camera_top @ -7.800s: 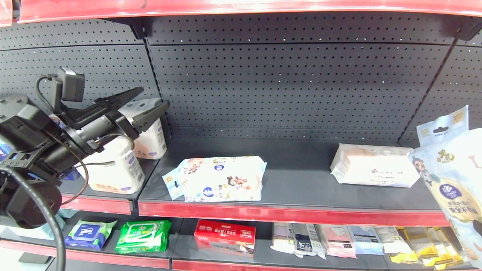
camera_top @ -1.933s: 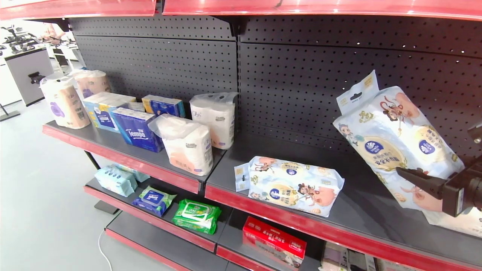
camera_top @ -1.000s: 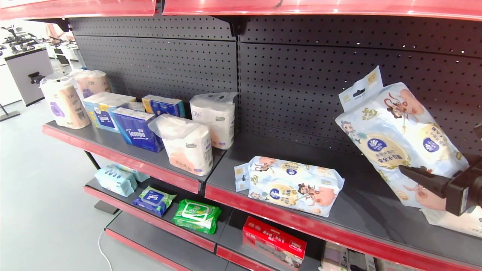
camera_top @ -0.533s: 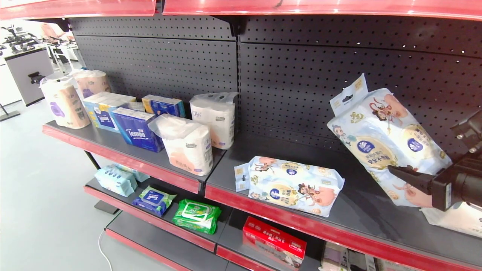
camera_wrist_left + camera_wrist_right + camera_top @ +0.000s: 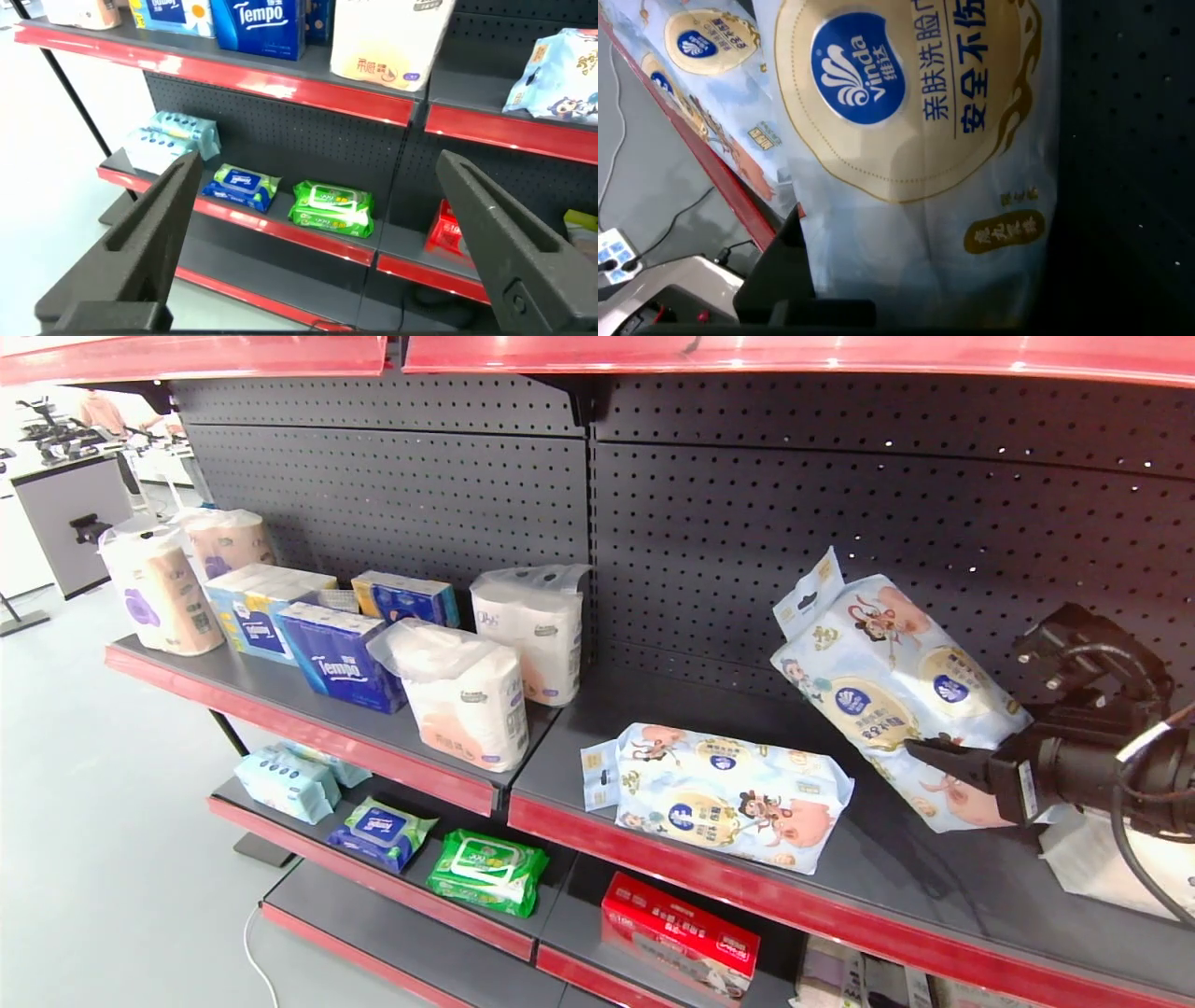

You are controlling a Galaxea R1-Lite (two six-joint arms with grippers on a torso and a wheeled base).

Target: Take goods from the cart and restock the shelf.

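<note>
While the restocking is under way, the middle shelf (image 5: pixel 653 705) has bare deck in its right bay, with the perforated back panel (image 5: pixel 794 523) behind it. A printed tissue pack (image 5: pixel 887 681) hangs over that bay, tilted, its hang tab up and to the left and its lower end close to the deck; whether it touches cannot be told. A matching pack (image 5: pixel 728 798) lies flat near the front lip, just left of it. A white pack (image 5: pixel 1111 868) sits on the deck at the far right.

The right gripper (image 5: pixel 934 751) is clamped on the lower part of the tilted pack, one finger across its printed face; the right wrist view confirms the wrapper (image 5: pixel 915 140) pressed between the fingers. The left gripper (image 5: pixel 318 161) is low and to the left, jaws spread wide and empty, facing the lower shelves.

Assessment: the step in hand is setting the pack down.
- Lower it until its bottom edge bears on the deck before letting go.
- Aim for the gap between the flat pack and the white one, touching neither.
- The pack looks soft and top-heavy as held; it may slump forward on release, so tip it toward the back panel or lay it flat.
- Open the fingers only once the deck carries the weight.
</note>
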